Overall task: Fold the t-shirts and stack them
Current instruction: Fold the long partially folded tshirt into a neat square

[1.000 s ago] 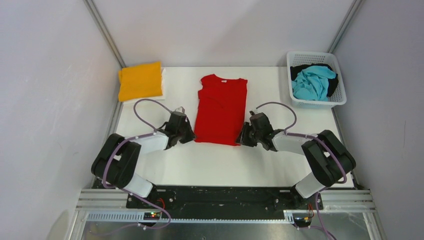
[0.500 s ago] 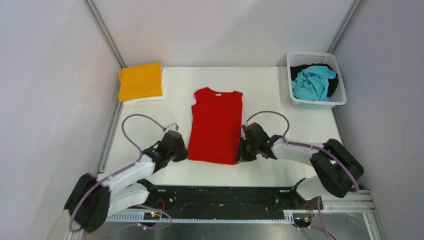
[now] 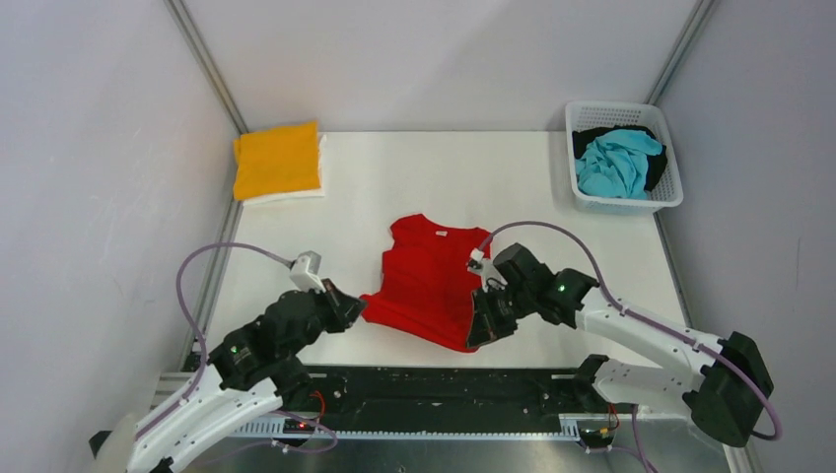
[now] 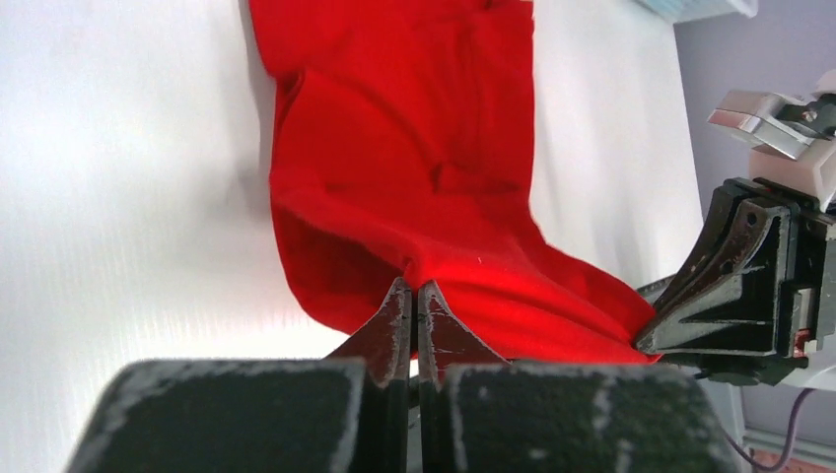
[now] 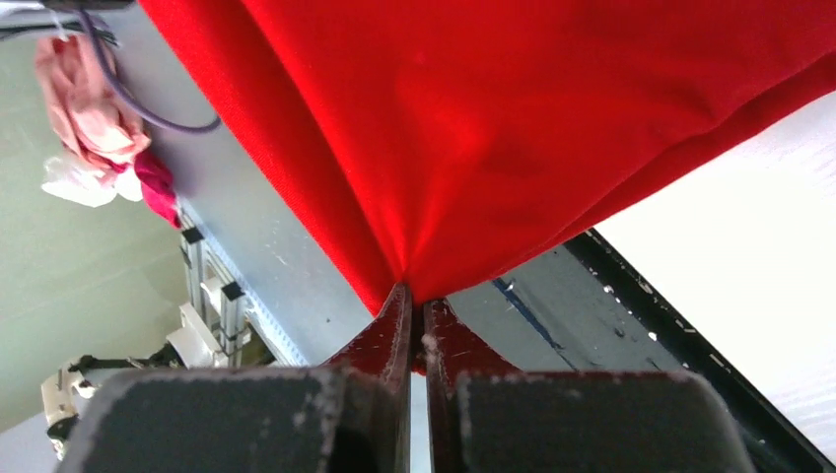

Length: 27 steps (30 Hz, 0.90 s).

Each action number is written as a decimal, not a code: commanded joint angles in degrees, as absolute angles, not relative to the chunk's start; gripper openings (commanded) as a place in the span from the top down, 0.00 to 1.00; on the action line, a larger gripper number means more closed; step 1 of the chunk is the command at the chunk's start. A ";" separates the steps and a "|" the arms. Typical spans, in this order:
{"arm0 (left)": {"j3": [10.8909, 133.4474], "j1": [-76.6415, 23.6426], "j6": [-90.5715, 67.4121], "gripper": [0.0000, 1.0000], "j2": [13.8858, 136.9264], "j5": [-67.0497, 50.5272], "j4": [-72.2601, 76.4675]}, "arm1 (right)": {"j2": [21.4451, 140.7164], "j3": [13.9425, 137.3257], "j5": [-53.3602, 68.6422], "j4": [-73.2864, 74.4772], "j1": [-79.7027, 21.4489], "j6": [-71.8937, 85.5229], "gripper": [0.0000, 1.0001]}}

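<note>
With the left gripper (image 3: 352,306) and right gripper (image 3: 481,329) clenched on 2 hem corners of the red shirt (image 3: 426,281), carry both level toward its collar (image 3: 422,227).

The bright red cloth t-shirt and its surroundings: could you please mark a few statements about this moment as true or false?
1. The left gripper and the right gripper are both shut on the bright red cloth t-shirt. True.
2. The white plastic lattice basket is empty. False: it holds turquoise cloth and black cloth.
3. The folded orange-yellow cloth t-shirt lies at the far left corner of the white table. True.
4. The red t-shirt touches the orange-yellow one. False: bare table separates them.
</note>
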<state>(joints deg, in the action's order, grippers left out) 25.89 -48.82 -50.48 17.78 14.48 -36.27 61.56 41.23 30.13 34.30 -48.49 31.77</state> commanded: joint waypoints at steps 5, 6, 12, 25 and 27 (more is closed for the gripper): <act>34.50 -48.58 -42.13 1.00 30.58 25.44 -24.49 | 60.34 46.98 35.75 43.79 -35.90 26.83 1.00; 35.23 -48.55 -41.81 1.00 33.81 28.07 -23.76 | 60.32 47.26 35.98 43.09 -34.87 26.82 1.00; 40.71 -42.09 -38.62 1.00 46.68 26.35 -17.17 | 63.09 50.01 36.78 38.60 -26.86 27.40 1.00; 49.41 -28.98 -33.87 1.00 67.28 14.20 -5.24 | 76.94 56.75 36.13 24.07 -18.12 30.27 1.00; 51.02 -27.64 -33.80 1.00 70.77 13.15 -4.97 | 79.22 57.82 35.87 22.96 -17.05 30.55 1.00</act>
<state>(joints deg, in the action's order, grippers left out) 47.03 -30.61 -36.62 66.30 12.99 -9.15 76.42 54.83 35.68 25.41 -18.96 30.39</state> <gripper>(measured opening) 0.009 0.060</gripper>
